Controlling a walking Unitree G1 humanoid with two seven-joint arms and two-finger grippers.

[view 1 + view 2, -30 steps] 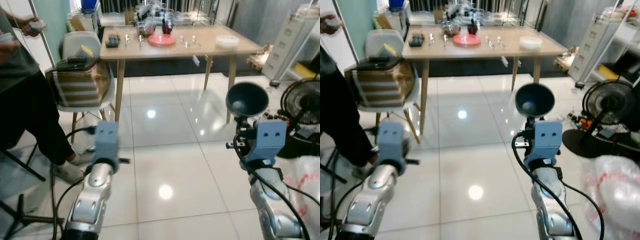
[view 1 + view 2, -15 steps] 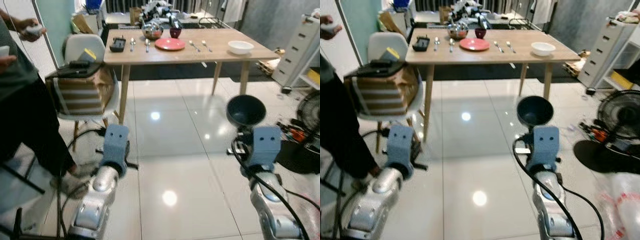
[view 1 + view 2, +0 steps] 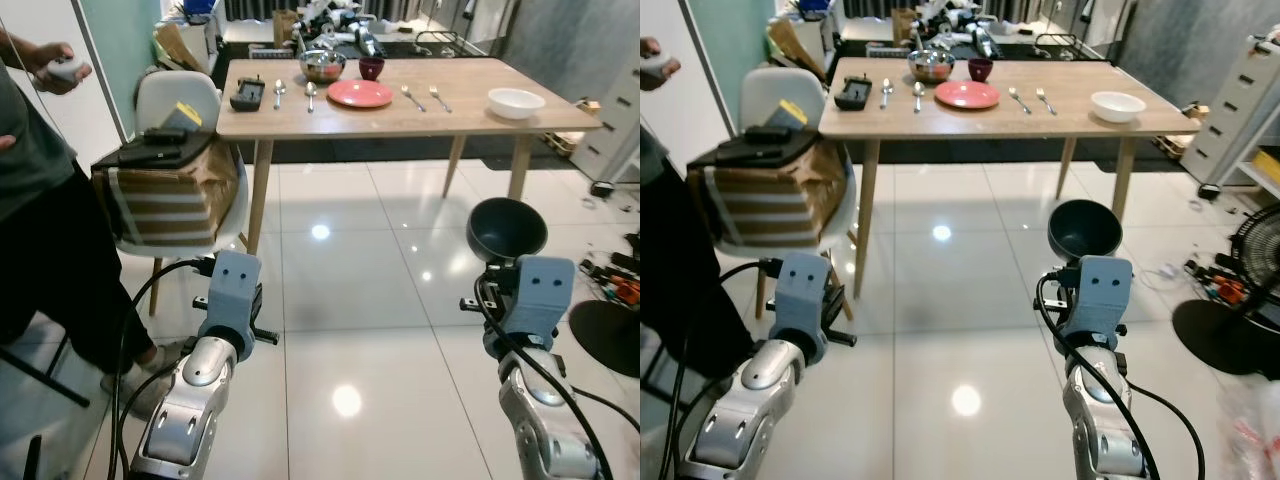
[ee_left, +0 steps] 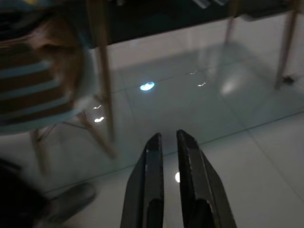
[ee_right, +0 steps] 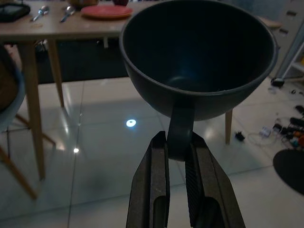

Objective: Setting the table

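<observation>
Right arm: raised in front of the body over the tiled floor, forearm angled up, short of the table.
Right gripper: clamped on the handle of a dark bowl; the bowl is held upright just beyond the fingertips, mouth tilted toward the camera.
Left arm: raised likewise on the left, beside the chair loaded with a cardboard box.
Left gripper: fingers nearly together with a thin gap between them, nothing held.
Wooden table: ahead, well apart from both grippers; a pink plate, a steel bowl, a white bowl, spoons and forks are laid on it.
Person: standing at the far left, a small object held in one hand.
</observation>
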